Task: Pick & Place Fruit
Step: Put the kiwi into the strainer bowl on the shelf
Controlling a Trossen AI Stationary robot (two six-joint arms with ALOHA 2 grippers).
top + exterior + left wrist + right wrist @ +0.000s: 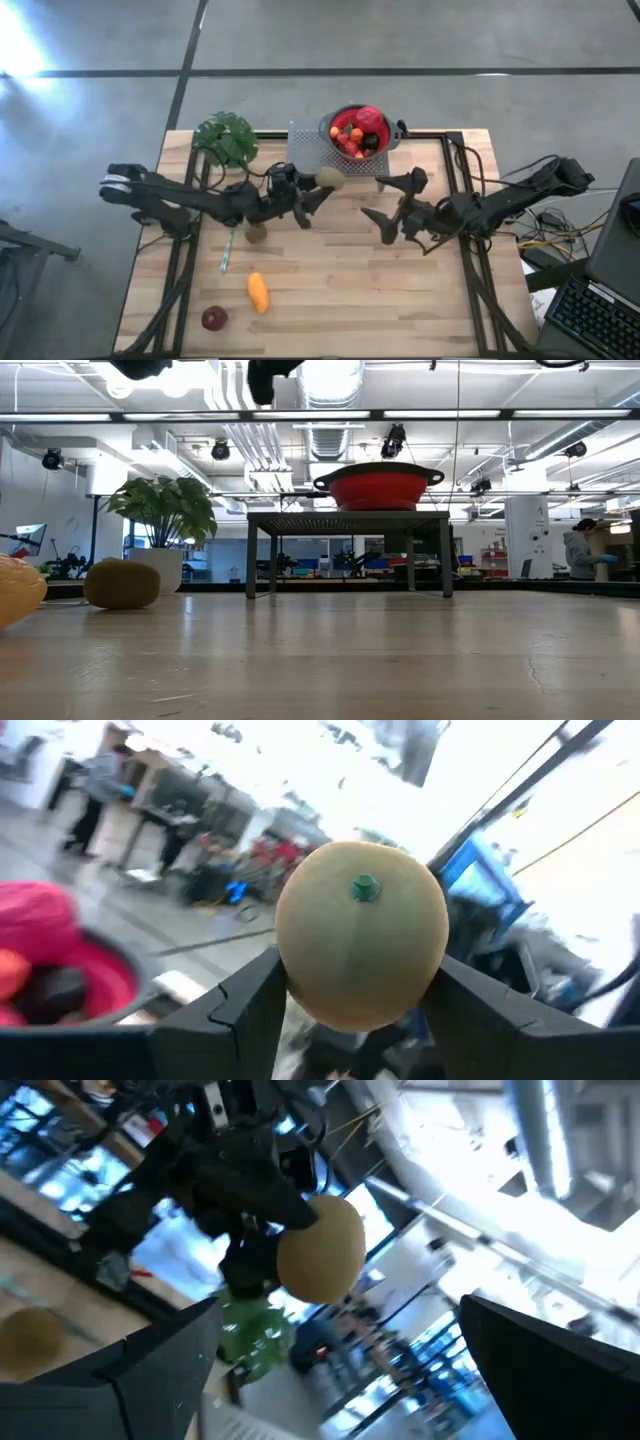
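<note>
A smooth, rounded tan kiwi [361, 947] with a green stem nub sits clamped between the left gripper [350, 1010]'s dark fingers, above frame centre. The red colander [340, 120], upper centre on a perforated metal stand [305, 150], holds glossy fruit [355, 135]. The right gripper [393, 202]'s fingers gape wide, empty.

I work in a big open lab: exposed ceiling ducts [320, 400], hanging cameras [393, 440], a polished concrete floor [400, 40], workbenches and a person [580, 550] beyond my wooden desk [340, 290].

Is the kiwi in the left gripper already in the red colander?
Not yet. The left gripper holds the kiwi raised beside the colander.
</note>
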